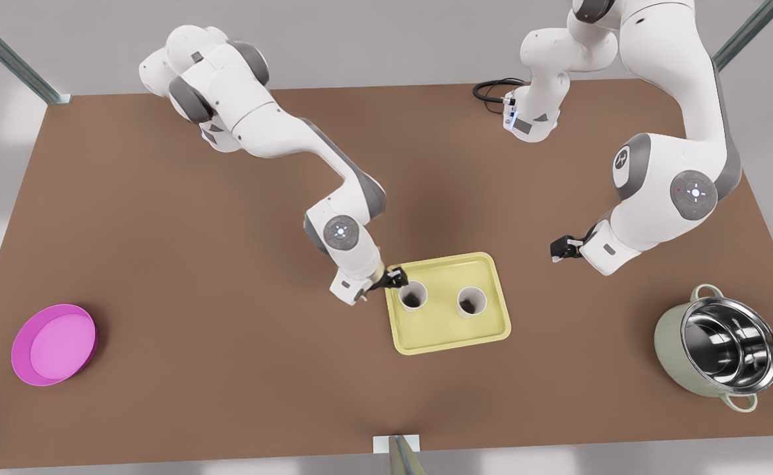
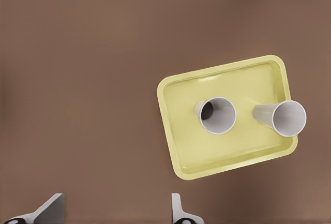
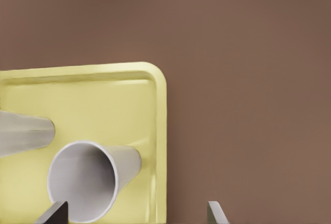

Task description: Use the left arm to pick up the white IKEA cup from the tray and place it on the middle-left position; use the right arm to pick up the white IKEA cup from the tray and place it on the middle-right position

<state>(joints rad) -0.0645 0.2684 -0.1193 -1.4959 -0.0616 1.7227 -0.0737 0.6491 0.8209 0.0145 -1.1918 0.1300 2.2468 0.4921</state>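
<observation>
Both white cups sit upright on the tray (image 1: 452, 336), nothing gripped.

Front view: right hand (image 1: 394, 278) is low at the tray's left edge, just beside the nearer cup (image 1: 413, 295). Left hand (image 1: 561, 249) hangs toward the frame's right over bare worktop (image 1: 228, 369), well apart from the other cup (image 1: 471, 301). Left wrist view: fingers (image 2: 49, 211) spread wide, holding nothing. Right wrist view: fingers (image 3: 216, 213) apart, the nearer cup by one of them.

Both arms are glossy white shells w/ dark grey bands at the joints. Right arm (image 1: 274, 128): round grey cap near the wrist, small blue-white light in its centre. Left arm (image 1: 690, 99): same type of lit cap, plus a white ring-logo on a grey elbow patch; blue LED at its base, w/ a black cable (image 1: 492, 89) looped beside it. Right gripper (image 1: 396, 277) and left gripper (image 1: 560, 249) are black in the front view; jaws look pale grey in the wrist views.
</observation>
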